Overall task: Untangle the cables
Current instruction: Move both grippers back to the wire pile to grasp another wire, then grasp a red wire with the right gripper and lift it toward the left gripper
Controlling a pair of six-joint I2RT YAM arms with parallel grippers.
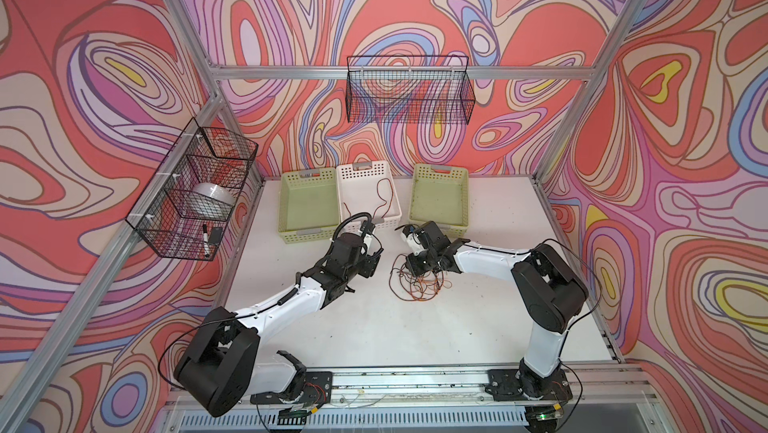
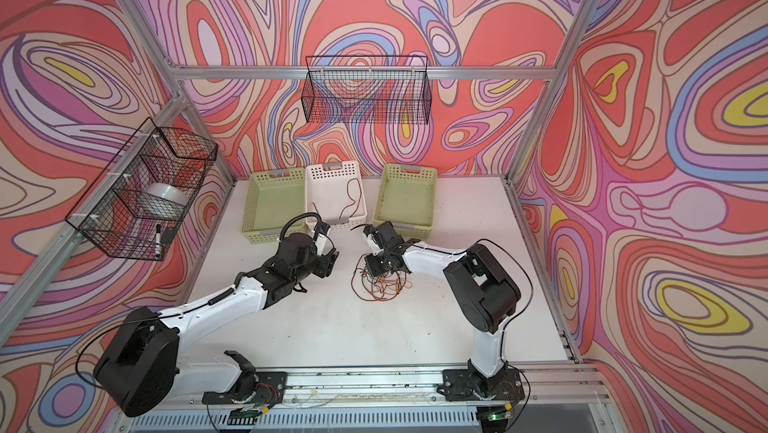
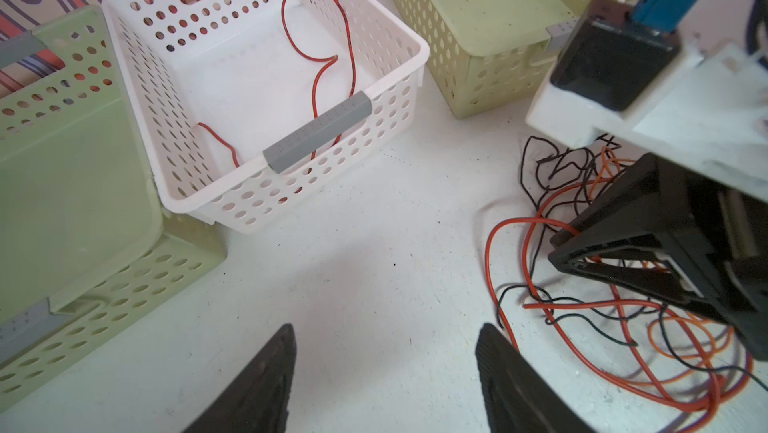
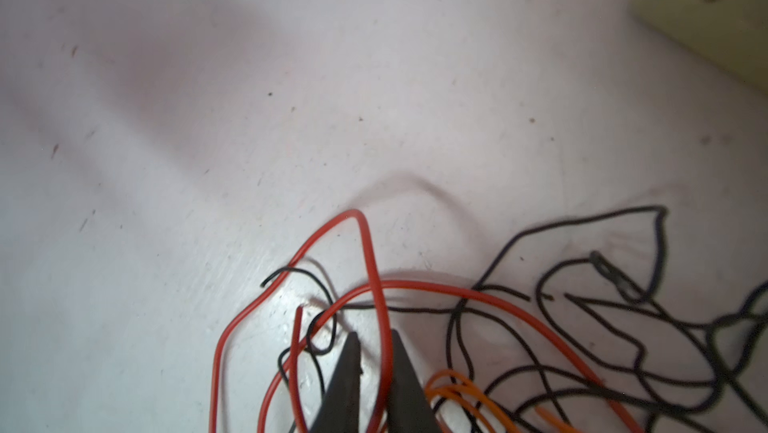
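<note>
Cables [image 1: 419,283] of red, orange and black lie in a loose tangle on the white desk [image 1: 415,327], in front of the right-hand green basket [image 1: 439,198]. Low over the pile, the right end effector [image 4: 374,339] is clenched on a red cable [image 4: 372,254] that runs between its fingers. A second red cable [image 3: 314,94] lies inside the white basket [image 3: 374,131]. Beside the tangle, the left end effector [image 3: 386,331] hangs released over bare desk, holding nothing.
</note>
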